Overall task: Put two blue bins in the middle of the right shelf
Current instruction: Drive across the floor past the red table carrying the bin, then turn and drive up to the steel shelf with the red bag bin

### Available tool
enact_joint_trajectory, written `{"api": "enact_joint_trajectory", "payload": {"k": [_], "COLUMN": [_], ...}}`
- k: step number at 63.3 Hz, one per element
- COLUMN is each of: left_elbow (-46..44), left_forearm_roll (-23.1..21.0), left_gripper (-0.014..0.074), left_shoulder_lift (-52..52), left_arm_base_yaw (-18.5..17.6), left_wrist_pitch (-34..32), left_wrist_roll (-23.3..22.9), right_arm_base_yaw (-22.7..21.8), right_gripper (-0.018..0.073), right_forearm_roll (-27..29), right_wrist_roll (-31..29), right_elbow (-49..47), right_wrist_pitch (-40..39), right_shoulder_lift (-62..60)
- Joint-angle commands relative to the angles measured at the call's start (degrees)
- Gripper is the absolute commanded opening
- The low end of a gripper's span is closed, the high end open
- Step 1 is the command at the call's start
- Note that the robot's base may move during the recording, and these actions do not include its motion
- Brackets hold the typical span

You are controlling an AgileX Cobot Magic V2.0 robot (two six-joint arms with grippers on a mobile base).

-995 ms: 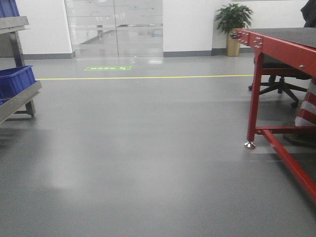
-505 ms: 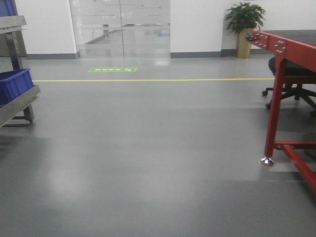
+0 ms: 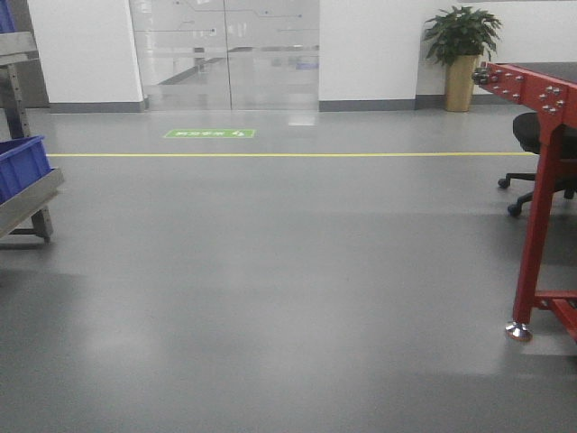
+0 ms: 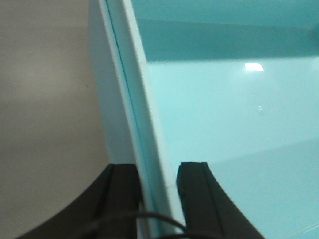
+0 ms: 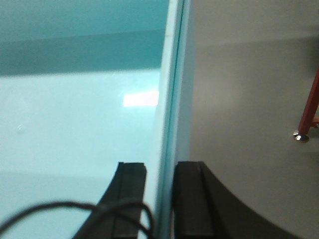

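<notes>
Nearest the cameras are two pairs of black fingers, each pair pinched tight on a pale blue wall. The left gripper clamps one side wall of the blue bin, with the bin's inside to its right and grey floor to its left. The right gripper clamps the opposite wall, with the inside to its left. So the bin is carried between the two arms. I cannot tell whether it is one bin or two nested.

Ahead lies open grey floor. At the right edge stands one red frame on a metal foot, with one black chair behind it. At the left edge stands one metal rack with a sloped rail and a punched upright. It holds two more bins, a lower bin and the corner of an upper bin.

Farther off there is one yellow line, one green floor mark, the glass doors and one potted plant.
</notes>
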Motion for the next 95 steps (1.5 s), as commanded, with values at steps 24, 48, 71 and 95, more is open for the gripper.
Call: {"api": "enact_joint_trajectory", "payload": {"k": [24, 48, 71, 95], "left_elbow": [-1.3, -1.3, -1.3, -1.3], "left_forearm_roll": [-7.89, -7.89, -7.78, -7.78], "left_gripper": [-0.0111, -0.0111, -0.0111, -0.0111], "left_shoulder_lift": [-1.07, -1.07, -1.07, -1.07], "left_arm_base_yaw": [-1.41, -1.41, -1.41, -1.41], "left_wrist_pitch": [-3.63, -3.77, -7.55, -16.16], "left_wrist_roll": [1.34, 1.34, 1.34, 1.34], "right_arm_base_yaw": [0.5, 0.5, 0.5, 0.5], "right_gripper": [-0.0154, -0.0154, -0.0154, -0.0154], "right_forearm_roll": [5.09, 5.09, 5.09, 5.09], "right_wrist_roll": [0.06, 0.06, 0.06, 0.06], "right_elbow": [-1.07, -1.07, -1.07, -1.07], "right_wrist_pitch": [-6.61, -6.61, -6.61, -6.85], "right_shoulder_lift": [-0.78, -0.78, -0.78, -0.78]}}
